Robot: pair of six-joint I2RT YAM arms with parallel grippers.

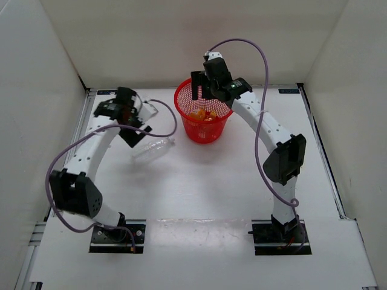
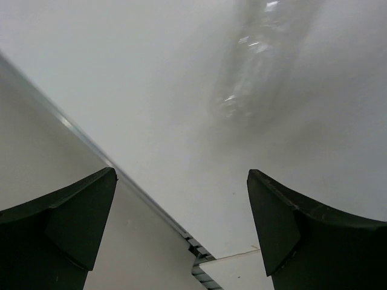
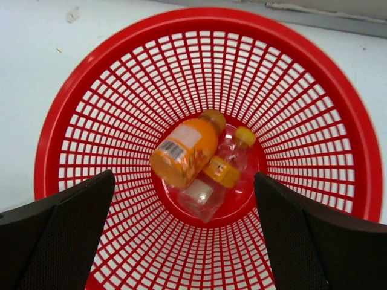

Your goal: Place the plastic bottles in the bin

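The red mesh bin (image 1: 204,130) stands at the back middle of the table. In the right wrist view the bin's rim (image 3: 205,15) rings a stubby orange bottle (image 3: 184,151) and a small clear bottle with an orange cap (image 3: 221,175), both lying on its bottom. My right gripper (image 3: 184,178) hangs open and empty over the bin's mouth (image 1: 205,93). The longer clear bottle (image 1: 154,148) lies on its side on the table, left of the bin. My left gripper (image 1: 132,130) is open and empty just above and left of it. That bottle shows blurred in the left wrist view (image 2: 260,54), beyond the fingers.
White walls enclose the table on the left, back and right. The table's left edge strip (image 2: 91,148) runs close under my left gripper. Purple cables loop off both arms.
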